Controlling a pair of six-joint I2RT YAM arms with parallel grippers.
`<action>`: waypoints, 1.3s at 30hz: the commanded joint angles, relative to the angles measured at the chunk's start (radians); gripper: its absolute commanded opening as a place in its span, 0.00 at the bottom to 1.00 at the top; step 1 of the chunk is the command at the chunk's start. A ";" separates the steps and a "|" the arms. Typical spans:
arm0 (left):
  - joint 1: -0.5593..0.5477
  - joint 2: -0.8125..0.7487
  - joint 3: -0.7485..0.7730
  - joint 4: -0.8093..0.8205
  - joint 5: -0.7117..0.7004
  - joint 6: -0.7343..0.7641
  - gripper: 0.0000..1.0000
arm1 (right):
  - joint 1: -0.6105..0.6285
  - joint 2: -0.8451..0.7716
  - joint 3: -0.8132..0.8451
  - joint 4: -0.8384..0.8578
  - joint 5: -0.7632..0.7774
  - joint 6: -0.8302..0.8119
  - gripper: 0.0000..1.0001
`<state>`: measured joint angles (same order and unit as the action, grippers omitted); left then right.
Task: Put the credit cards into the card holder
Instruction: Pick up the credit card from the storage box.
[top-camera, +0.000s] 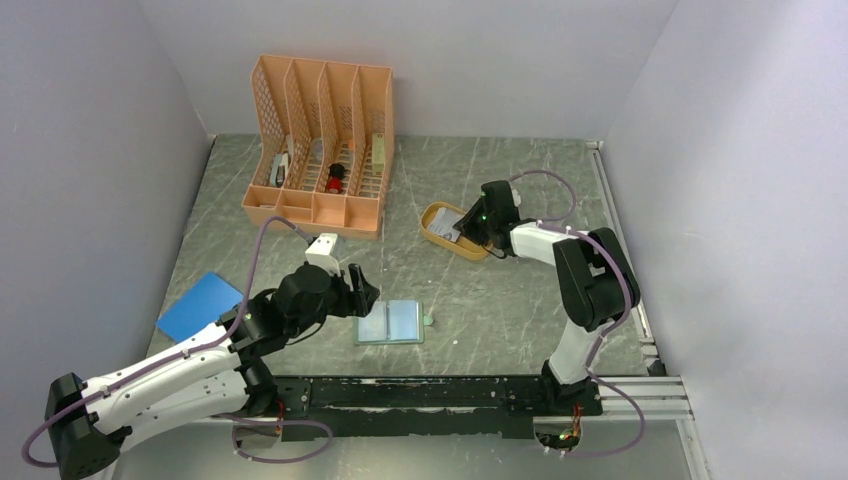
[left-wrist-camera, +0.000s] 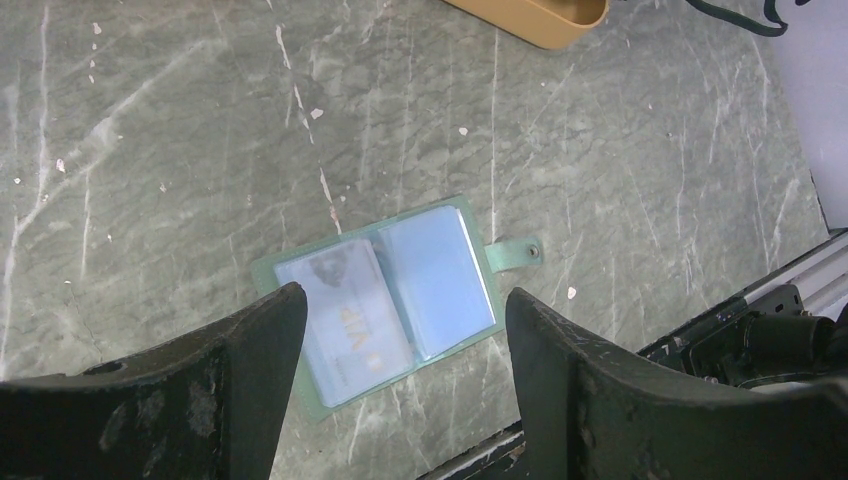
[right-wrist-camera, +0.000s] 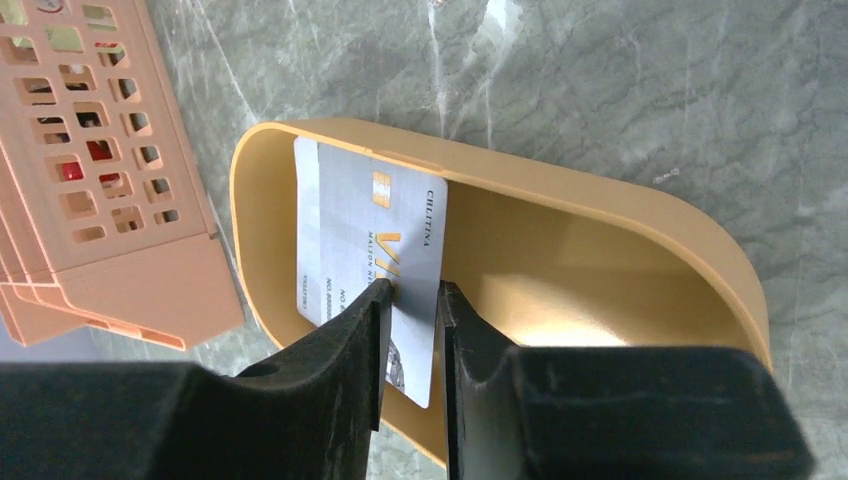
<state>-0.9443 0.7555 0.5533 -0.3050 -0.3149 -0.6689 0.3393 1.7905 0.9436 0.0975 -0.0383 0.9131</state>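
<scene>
The card holder (top-camera: 390, 322) lies open on the table, pale teal inside, with one credit card (left-wrist-camera: 345, 315) in its left pocket. My left gripper (top-camera: 355, 290) hovers just left of it, open and empty; in the left wrist view (left-wrist-camera: 405, 298) its jaws stand wide apart above the holder (left-wrist-camera: 440, 275). My right gripper (top-camera: 470, 228) is down in the orange oval tray (top-camera: 432, 215). In the right wrist view its jaws (right-wrist-camera: 415, 288) are closing on the edge of a grey-white credit card (right-wrist-camera: 370, 220) that leans in the tray (right-wrist-camera: 600, 200).
An orange file organizer (top-camera: 320, 140) stands at the back left, close to the tray (right-wrist-camera: 90, 150). A bright blue flat sheet (top-camera: 200, 305) lies at the left. A black rail (top-camera: 450, 395) runs along the near table edge. Walls enclose the table.
</scene>
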 joint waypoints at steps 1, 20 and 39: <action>0.004 -0.015 0.014 -0.016 -0.027 0.006 0.77 | -0.009 -0.052 -0.013 -0.018 -0.005 0.001 0.26; 0.004 -0.025 0.014 -0.023 -0.027 -0.001 0.76 | -0.008 -0.099 0.032 -0.075 -0.051 0.020 0.00; 0.004 -0.095 0.056 -0.117 -0.087 -0.042 0.76 | -0.035 -0.285 0.194 -0.345 -0.313 0.280 0.00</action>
<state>-0.9443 0.6930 0.5812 -0.3809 -0.3637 -0.6819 0.3096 1.5513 1.1629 -0.2108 -0.2344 1.1275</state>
